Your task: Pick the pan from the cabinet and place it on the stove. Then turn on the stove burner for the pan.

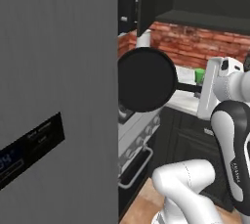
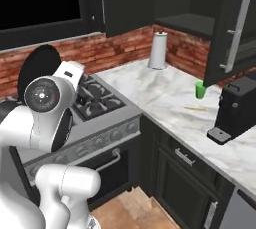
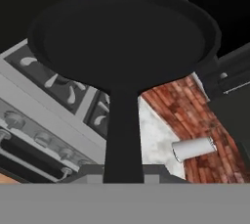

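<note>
The matte-black pan point(image 1: 146, 78) hangs in the air in front of the stove point(image 1: 139, 137), tilted so that its round face turns toward the left base camera. Its long handle point(image 1: 188, 87) runs right into my gripper point(image 1: 202, 91), which is shut on it. In the hand view the pan point(image 3: 122, 37) looms large, with the handle point(image 3: 122, 135) coming down between the fingertips of my gripper point(image 3: 123, 174). Behind my arm, the pan's rim point(image 2: 40, 63) rises near the stove's black grates point(image 2: 97, 98) and knobs point(image 2: 102, 139). The cabinet point(image 2: 190, 23) stands open, its door point(image 2: 232, 23) swung out.
A tall grey panel point(image 1: 58, 96) with a small black label walls off the left. On the marble counter point(image 2: 165, 93) stand a paper towel roll point(image 2: 158, 50), a green cup point(image 2: 200, 90) and a black coffee machine point(image 2: 237, 108). The open cabinet door overhangs the counter.
</note>
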